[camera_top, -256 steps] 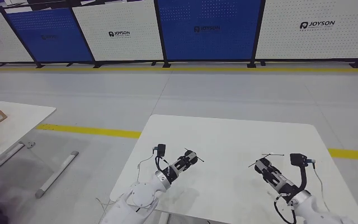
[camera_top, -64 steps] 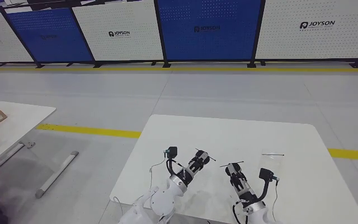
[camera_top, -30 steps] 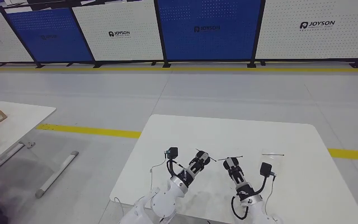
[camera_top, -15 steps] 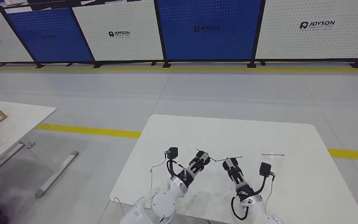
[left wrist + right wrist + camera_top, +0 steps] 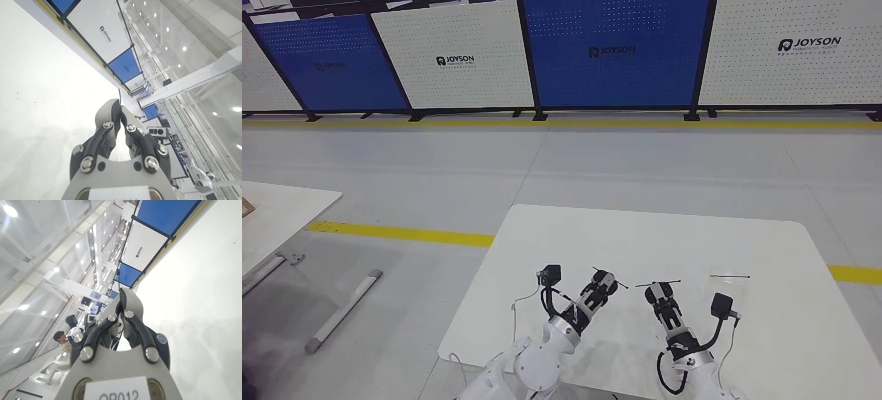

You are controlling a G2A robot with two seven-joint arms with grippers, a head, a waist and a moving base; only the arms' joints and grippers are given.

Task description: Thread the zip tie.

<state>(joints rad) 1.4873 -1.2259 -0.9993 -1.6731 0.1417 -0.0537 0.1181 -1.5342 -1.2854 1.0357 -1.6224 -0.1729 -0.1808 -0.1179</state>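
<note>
The left tool point(image 5: 606, 282) sits over the near part of the white counter point(image 5: 572, 230), its fingers pressed together on a thin black zip tie point(image 5: 610, 279). The tie crosses the fingertips at a slant, with a short length sticking out on either side. In the left wrist view the pads point(image 5: 115, 111) meet with no gap, and the strip's narrow tip point(image 5: 119, 94) stands up just past them.

The right tool point(image 5: 659, 291) is close beside it on the same near part of the counter, likewise clamped tight on a second black zip tie point(image 5: 657, 284) that lies almost level across its tips. In the right wrist view this tie rises from the closed fingertips point(image 5: 122, 295) and ends in a small rounded head point(image 5: 118, 271).

The two held ties point toward each other — their near ends are close, but a small gap shows between them.

A third zip tie point(image 5: 729, 276) lies flat on the counter, off to the right tool's outer side and apart from it.
</note>
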